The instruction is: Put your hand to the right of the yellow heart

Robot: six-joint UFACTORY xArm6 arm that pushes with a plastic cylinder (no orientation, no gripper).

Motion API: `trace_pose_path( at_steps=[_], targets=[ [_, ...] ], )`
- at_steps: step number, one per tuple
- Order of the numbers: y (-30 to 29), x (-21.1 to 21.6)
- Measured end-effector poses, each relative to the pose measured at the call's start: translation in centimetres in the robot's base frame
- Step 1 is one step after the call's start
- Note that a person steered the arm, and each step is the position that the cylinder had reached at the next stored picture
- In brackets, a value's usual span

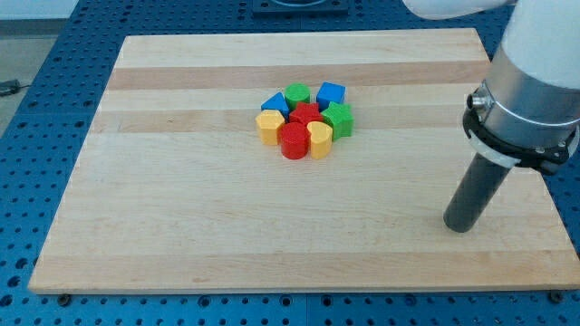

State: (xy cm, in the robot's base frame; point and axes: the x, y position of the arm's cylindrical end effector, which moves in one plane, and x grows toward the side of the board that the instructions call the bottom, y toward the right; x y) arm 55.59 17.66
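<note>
The yellow heart [320, 139] sits at the lower right of a tight cluster of blocks in the middle of the wooden board [181, 208]. It touches a red cylinder [294, 141] on its left and a green star [338, 119] at its upper right. My tip [460, 228] rests on the board far to the view's right of the heart and lower, well apart from every block.
The cluster also holds a yellow hexagon [269, 127], a red star [306, 113], a blue triangle-like block [275, 102], a green cylinder [296, 93] and a blue cube [331, 93]. The board's right edge runs close behind my rod.
</note>
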Motion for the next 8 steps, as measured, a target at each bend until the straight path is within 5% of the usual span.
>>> trace_pose_path(
  at_steps=[6, 8],
  targets=[
    [-1.8, -8.4],
    [-8.4, -9.8]
  ],
)
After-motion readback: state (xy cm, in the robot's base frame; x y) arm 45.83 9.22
